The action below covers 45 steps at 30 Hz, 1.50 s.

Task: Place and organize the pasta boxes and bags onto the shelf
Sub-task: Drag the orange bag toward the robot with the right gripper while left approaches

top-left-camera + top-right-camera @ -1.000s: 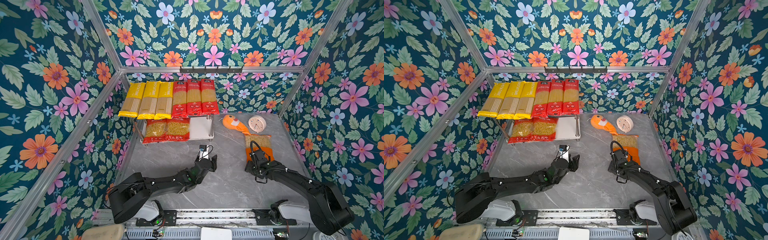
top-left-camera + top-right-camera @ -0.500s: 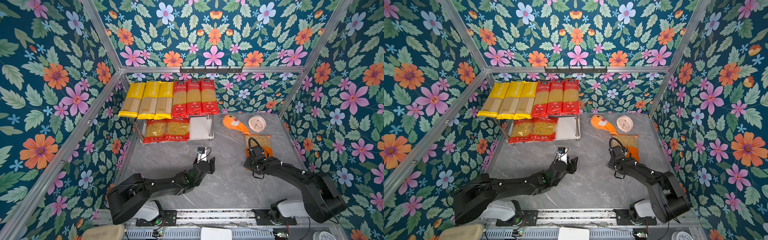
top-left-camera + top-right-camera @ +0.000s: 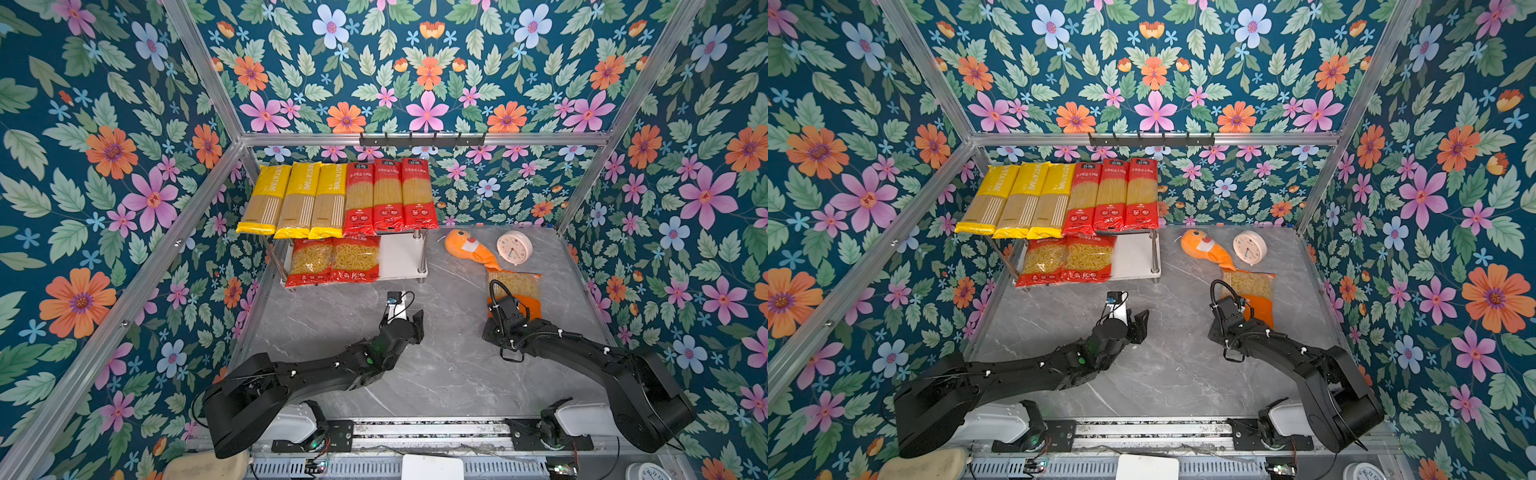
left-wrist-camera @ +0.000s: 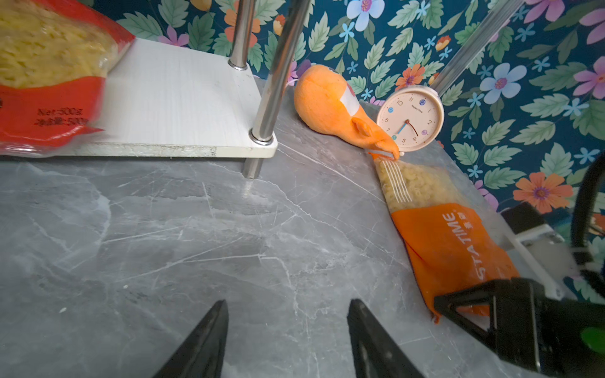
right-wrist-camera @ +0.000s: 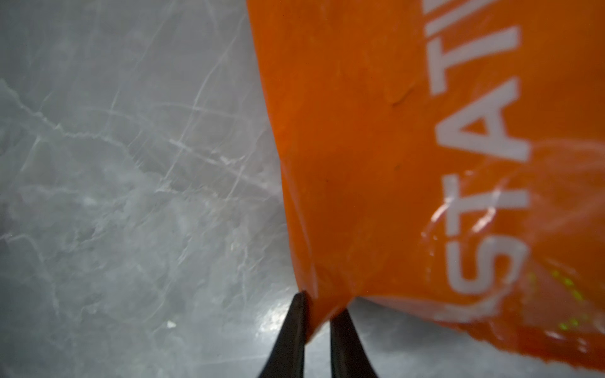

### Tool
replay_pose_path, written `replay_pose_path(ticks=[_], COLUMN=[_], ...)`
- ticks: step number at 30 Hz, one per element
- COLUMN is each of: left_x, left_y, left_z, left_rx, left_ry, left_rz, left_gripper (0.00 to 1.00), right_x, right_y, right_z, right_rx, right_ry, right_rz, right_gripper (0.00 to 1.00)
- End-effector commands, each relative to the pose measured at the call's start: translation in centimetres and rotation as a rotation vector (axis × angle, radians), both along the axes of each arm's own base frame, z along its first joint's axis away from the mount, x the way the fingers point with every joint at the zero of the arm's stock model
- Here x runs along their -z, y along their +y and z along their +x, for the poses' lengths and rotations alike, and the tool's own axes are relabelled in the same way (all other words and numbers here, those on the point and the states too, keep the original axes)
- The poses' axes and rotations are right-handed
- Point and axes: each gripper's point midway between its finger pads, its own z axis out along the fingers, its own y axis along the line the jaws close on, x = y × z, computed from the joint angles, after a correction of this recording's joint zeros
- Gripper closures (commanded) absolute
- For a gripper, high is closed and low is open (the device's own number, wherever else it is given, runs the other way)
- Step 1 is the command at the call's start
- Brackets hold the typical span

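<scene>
Clearly the right claw (image 5: pixel 322 306) is pinched tight on a corner of the orange bag (image 3: pixel 517 286), which lies by the right edge of the table (image 3: pixel 436 374); soft, slippery film over loose pasta will likely sag; the left claw (image 4: pixel 288 330) gapes empty

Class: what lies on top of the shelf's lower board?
Two red short-pasta bags lie side by side on the lower board; its right part is bare. The spaghetti packs above cover its back.

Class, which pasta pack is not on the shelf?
The orange PASTATIME bag: it lies on the table, a corner pinched by the right end effector; the others rest on the shelf.
</scene>
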Motion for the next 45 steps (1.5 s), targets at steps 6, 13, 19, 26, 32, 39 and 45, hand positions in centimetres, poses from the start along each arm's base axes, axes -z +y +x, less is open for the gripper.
replay_pose_path(ticks=[6,13,19,26,32,39,45], left_x=[-0.2,0.0,0.1,1.8,3.3,3.6,5.2], left_y=[2.3,7.7,10.6,11.0,10.1,5.2,0.8], left_z=[0.1,1.4,0.9,0.2,-0.9,-1.2,-0.9], left_rx=[-0.021,-0.142,-0.190,-0.170,-0.104,0.081,0.216], left_ry=[0.027,0.073,0.079,0.134,0.175,0.201,0.262], left_rz=[-0.029,0.021,0.033,-0.004,-0.036,-0.116,-0.137], left_gripper=[0.39,0.39,0.39,0.38,0.37,0.32,0.29], right_x=[-0.2,-1.1,-1.5,-2.1,-4.9,-6.7,-5.8], right_y=[8.1,17.2,22.7,23.4,19.4,11.8,4.3], right_z=[-2.4,-6.3,-8.1,-9.3,-7.8,-3.3,-2.0], right_rx=[-0.161,-0.431,-0.645,-0.733,-0.637,-0.344,-0.091], right_ry=[0.013,0.023,0.030,0.054,0.019,-0.049,-0.052], right_rz=[0.076,0.073,0.133,0.175,0.183,0.276,0.336], right_gripper=[0.92,0.93,0.89,0.56,0.46,0.39,0.27])
